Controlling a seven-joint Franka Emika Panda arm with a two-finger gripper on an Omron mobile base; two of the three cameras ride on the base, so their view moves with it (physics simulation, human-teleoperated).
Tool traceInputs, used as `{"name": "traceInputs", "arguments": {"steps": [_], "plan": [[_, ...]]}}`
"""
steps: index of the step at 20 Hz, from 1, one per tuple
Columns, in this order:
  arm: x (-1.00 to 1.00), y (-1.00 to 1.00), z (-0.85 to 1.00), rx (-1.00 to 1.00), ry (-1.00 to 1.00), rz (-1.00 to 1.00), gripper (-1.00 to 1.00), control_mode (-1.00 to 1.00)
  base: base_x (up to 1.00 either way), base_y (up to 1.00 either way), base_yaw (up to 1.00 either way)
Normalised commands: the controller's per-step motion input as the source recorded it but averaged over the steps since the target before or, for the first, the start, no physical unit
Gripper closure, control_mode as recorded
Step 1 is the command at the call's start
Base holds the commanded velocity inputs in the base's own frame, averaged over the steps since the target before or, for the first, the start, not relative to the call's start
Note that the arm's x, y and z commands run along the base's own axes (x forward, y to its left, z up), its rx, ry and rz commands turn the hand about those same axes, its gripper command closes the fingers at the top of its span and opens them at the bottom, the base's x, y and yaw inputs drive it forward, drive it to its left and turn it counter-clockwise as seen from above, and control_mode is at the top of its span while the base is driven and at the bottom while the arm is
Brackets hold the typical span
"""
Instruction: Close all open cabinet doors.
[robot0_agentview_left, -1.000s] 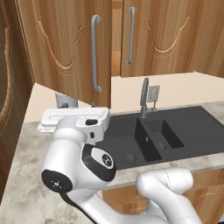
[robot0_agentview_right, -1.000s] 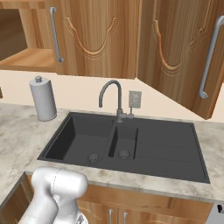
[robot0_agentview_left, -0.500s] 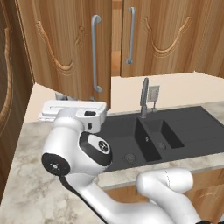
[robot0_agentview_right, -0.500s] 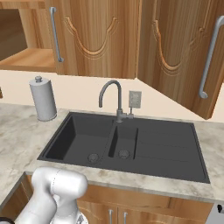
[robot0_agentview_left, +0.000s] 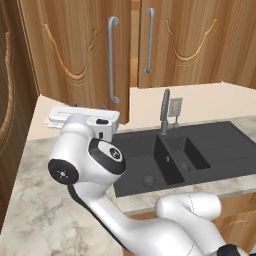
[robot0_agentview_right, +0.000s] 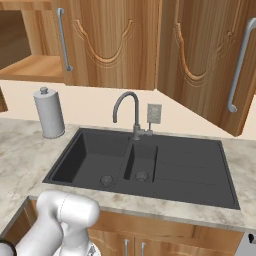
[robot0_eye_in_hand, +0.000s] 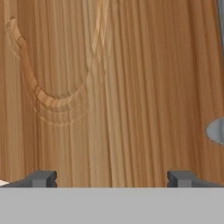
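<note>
Since half a second ago your arm's elbow has risen a little in the left base view, while the hand stays pointed at the wood panel behind it; the sink and cabinets in the right base view sit just as they did.

In the hand view your gripper (robot0_eye_in_hand: 112, 178) faces a cabinet door (robot0_eye_in_hand: 109, 87) at close range. Its two dark fingertips (robot0_eye_in_hand: 41, 178) stand wide apart at the bottom of that view, with nothing between them but the wood grain beyond. You cannot tell from this whether the tips touch the panel. The door's carved curved groove runs across the upper left, and a grey piece of its bar handle (robot0_eye_in_hand: 215, 130) shows at the right edge.

In the left base view, the open cabinet door (robot0_agentview_left: 80, 55) hangs swung out over the counter's back left, its long silver handle (robot0_agentview_left: 113, 60) upright, and the white hand sits just in front of its lower edge. To its right another door (robot0_agentview_left: 195, 40) lies flush against the cabinet.

In the right base view, a second open door (robot0_agentview_right: 210, 60) angles out at the upper right above the black sink (robot0_agentview_right: 145, 162), and the cabinet at the upper left stands open, its shelf (robot0_agentview_right: 30, 67) bare to view. A paper towel roll (robot0_agentview_right: 49, 113) stands upright on the marble counter (robot0_agentview_right: 15, 150) left of the sink, near the curved faucet (robot0_agentview_right: 131, 112).
</note>
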Motion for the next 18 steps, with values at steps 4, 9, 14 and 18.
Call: {"name": "traceInputs", "arguments": {"steps": [4, 9, 14, 18], "plan": [[0.28, -0.16, 0.00, 0.03, 0.00, 0.00, -1.00, -1.00, 0.00, 0.00, 0.00], [0.24, -0.27, 0.00, 0.04, 0.00, 0.00, -1.00, -1.00, 0.00, 0.00, 0.00], [0.13, -0.42, -0.02, 0.02, 0.00, 0.02, -1.00, -1.00, 0.00, 0.00, 0.00], [0.18, -0.43, -0.07, 0.00, 0.00, 0.05, -1.00, -1.00, 0.00, 0.00, 0.00]]}}
